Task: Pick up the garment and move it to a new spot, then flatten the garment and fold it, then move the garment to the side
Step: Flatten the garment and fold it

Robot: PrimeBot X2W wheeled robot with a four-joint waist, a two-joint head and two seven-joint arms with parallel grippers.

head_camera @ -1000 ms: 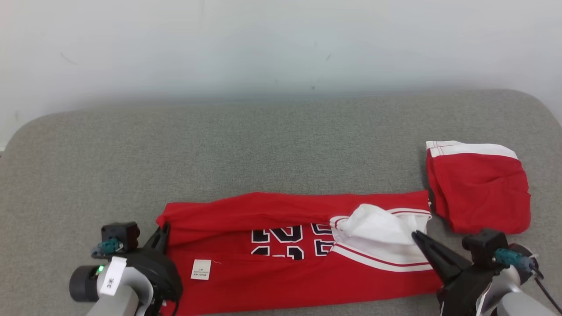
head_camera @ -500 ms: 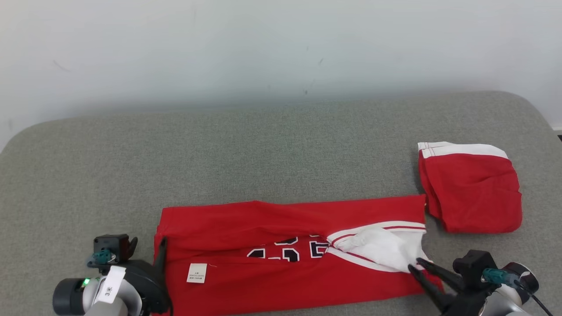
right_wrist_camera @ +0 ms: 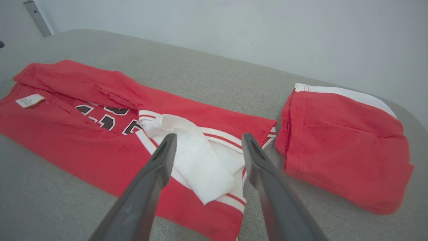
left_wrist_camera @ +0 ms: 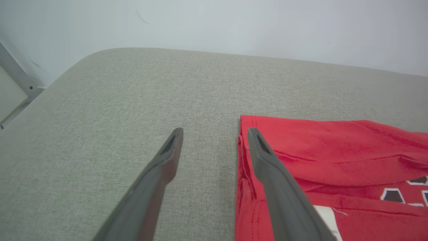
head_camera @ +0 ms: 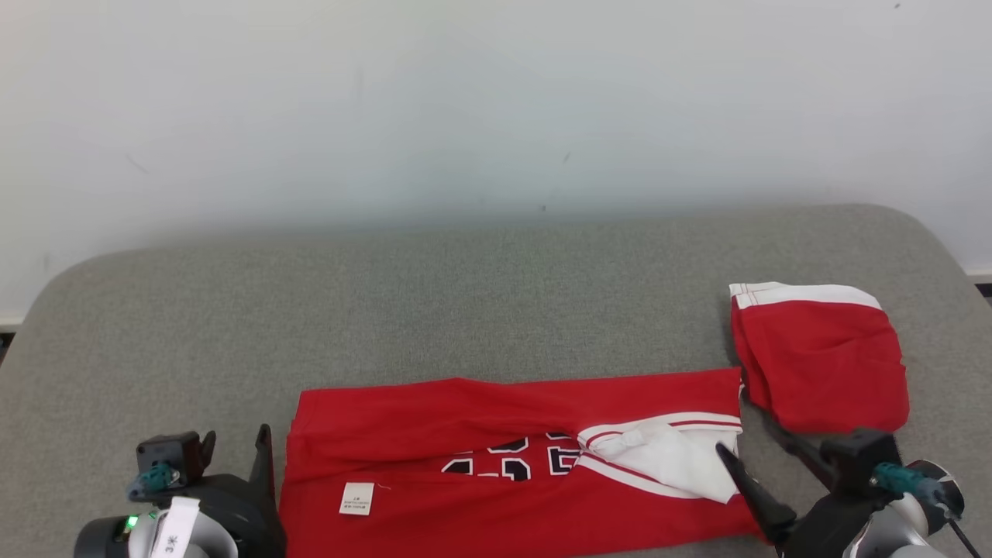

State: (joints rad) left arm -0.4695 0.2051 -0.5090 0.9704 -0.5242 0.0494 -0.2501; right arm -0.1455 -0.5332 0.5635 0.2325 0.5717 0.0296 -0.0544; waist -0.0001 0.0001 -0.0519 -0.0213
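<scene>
Open grey bench (head_camera: pixel 465 294) is offered behind and left of the red garment (head_camera: pixel 434 418), up to the wall (head_camera: pixel 465 101); the right side is blocked by a folded red piece (head_camera: pixel 821 364).

Garment (head_camera: pixel 465 519), red: dark block characters (head_camera: pixel 515 459) outlined in white across the front. A fold covers their upper part, so they can't be read for certain.

Care tag (head_camera: pixel 356 498), small and white, on the garment: fine print, too small to read.

Paper label (head_camera: pixel 172 535) on the left arm (head_camera: pixel 229 508): a "3", then one mark that can't be made out.
</scene>
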